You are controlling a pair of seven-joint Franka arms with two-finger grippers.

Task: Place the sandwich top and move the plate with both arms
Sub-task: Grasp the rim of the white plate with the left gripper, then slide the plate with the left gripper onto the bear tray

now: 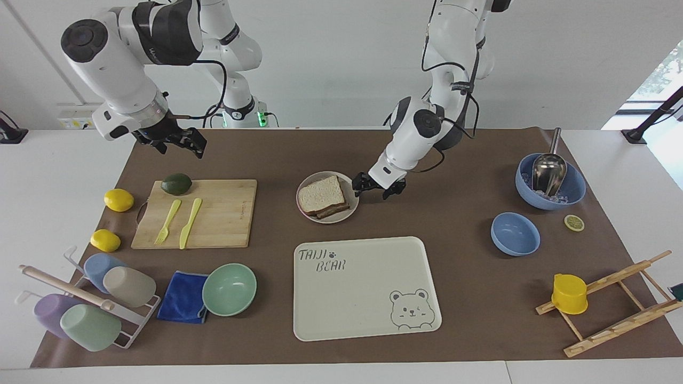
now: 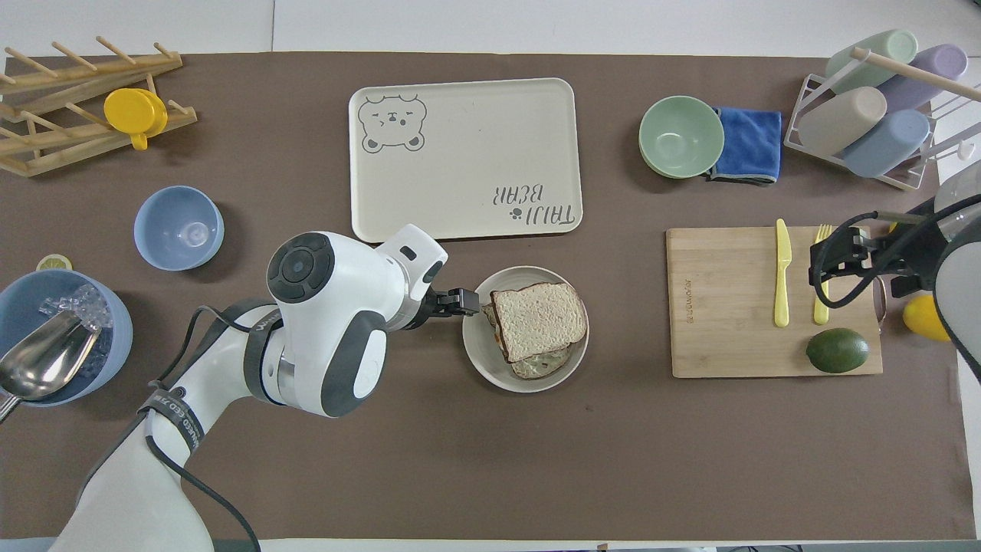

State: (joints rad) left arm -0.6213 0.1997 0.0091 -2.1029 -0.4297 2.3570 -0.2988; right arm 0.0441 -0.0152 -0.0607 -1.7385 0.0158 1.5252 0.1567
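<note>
The left gripper (image 1: 374,189) stood open and empty at the rim of the plate (image 1: 351,212), mid-table. The sandwich top (image 1: 320,194) lay on the sandwich's lower layers there. Only the overhead view showed greenish filling beneath. The right gripper (image 1: 179,143), open and empty, hung above the cutting board.

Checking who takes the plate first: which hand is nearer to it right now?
Left. The left hand is open at the plate's rim toward the left arm's end. The right hand waits open, raised by the avocado end of the cutting board.
</note>
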